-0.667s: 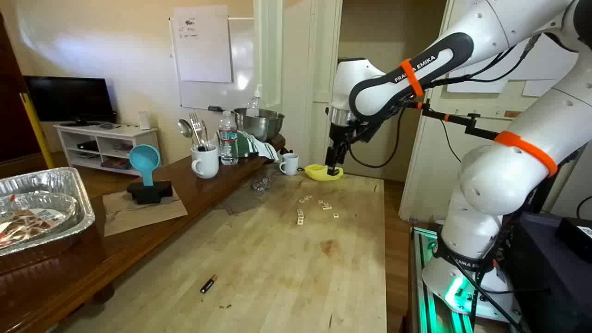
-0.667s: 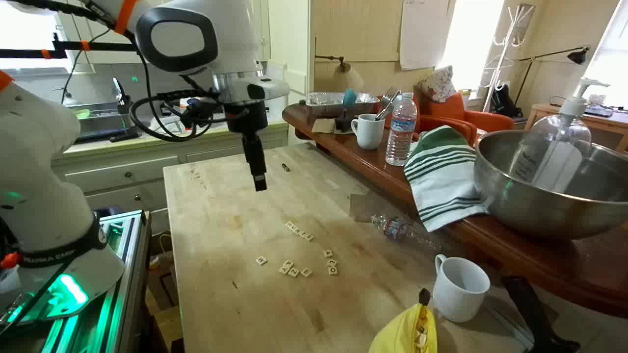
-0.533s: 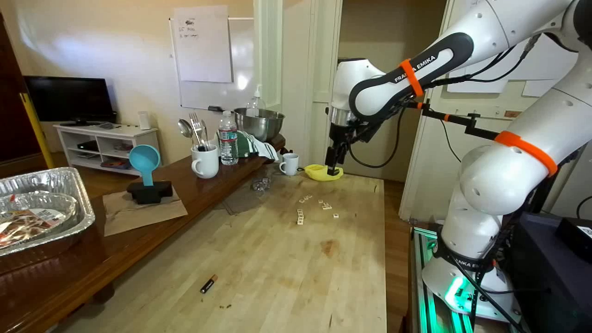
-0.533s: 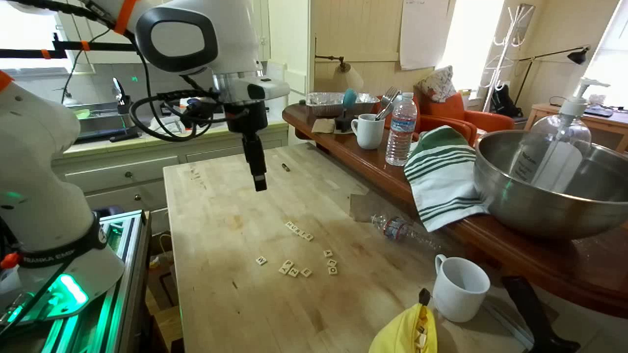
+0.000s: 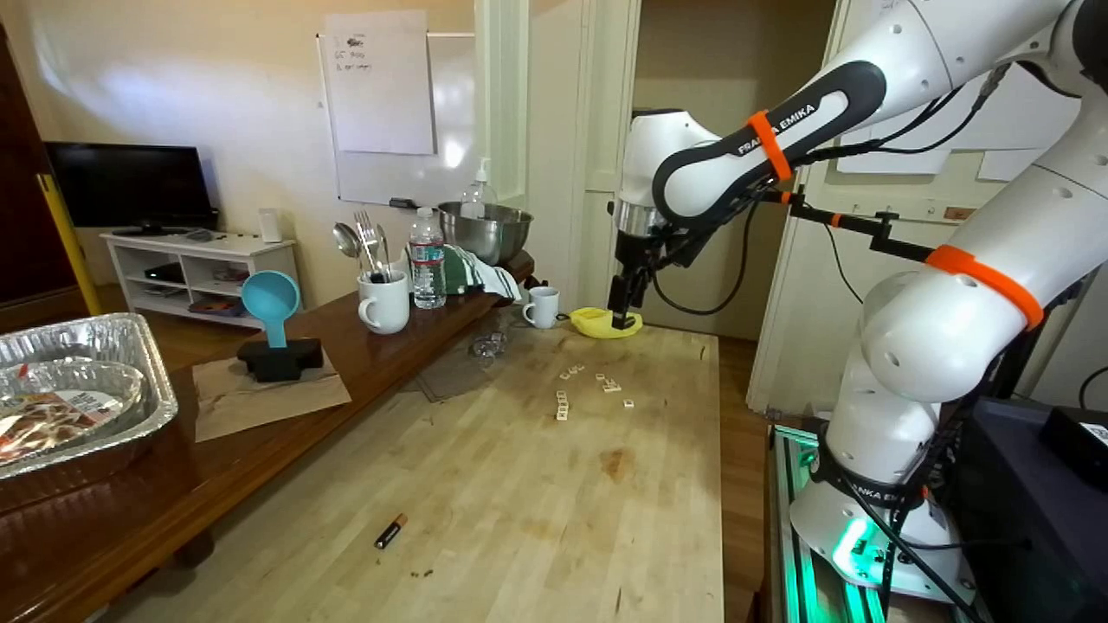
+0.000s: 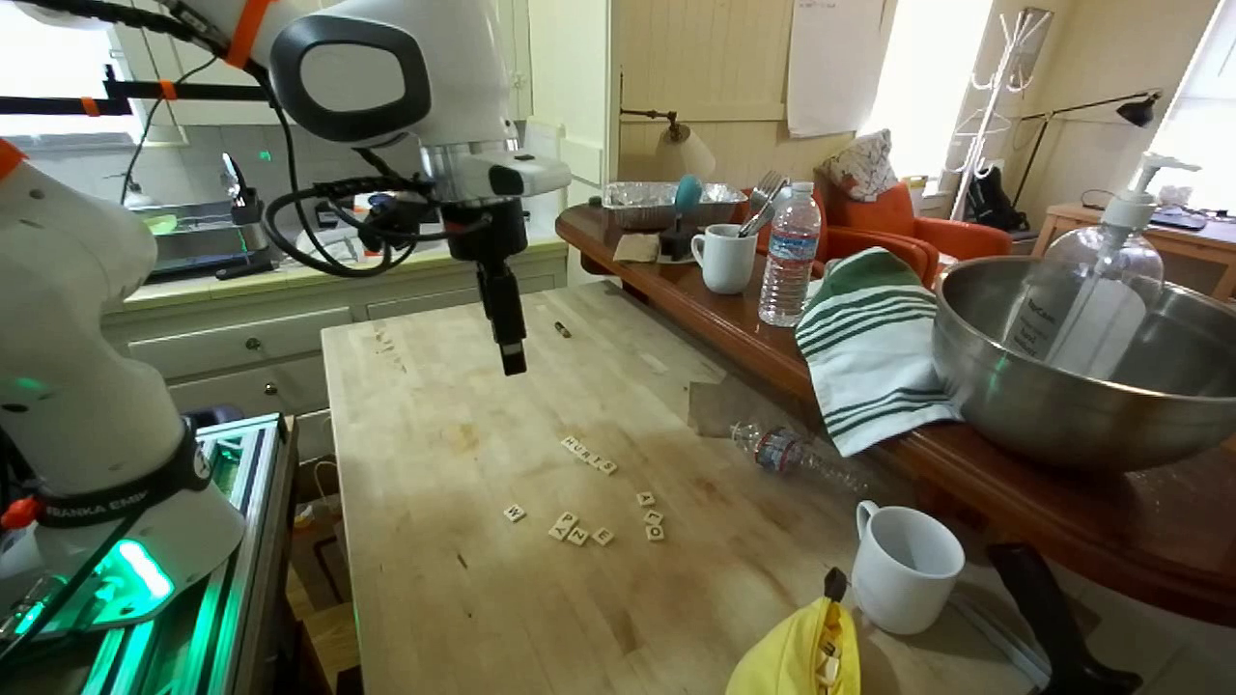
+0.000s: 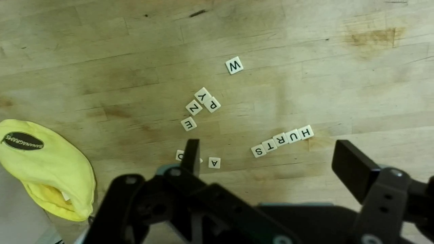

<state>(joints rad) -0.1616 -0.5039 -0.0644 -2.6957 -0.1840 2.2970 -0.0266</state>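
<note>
In an exterior view I see a yellow banana-shaped fabric pouch [image 6: 787,656] at near right with pale pieces [image 6: 828,668] inside, and farther off at right a round steel bowl [image 6: 1014,420] holding a clear pump bottle [image 6: 1074,314]. The straight row of cream square letter tiles [image 6: 589,456] lies on the pale wooden table [image 6: 435,579], its long axis running far left to near right, H end farthest. My black gripper [image 7: 270,152] hangs above, empty jaws spread wide.

Window [image 6: 932,77] blown out white, glare on the whiteboard [image 5: 454,104], green glow at the robot base [image 5: 879,541], gripper fingers [image 7: 354,169] softly blurred
</note>
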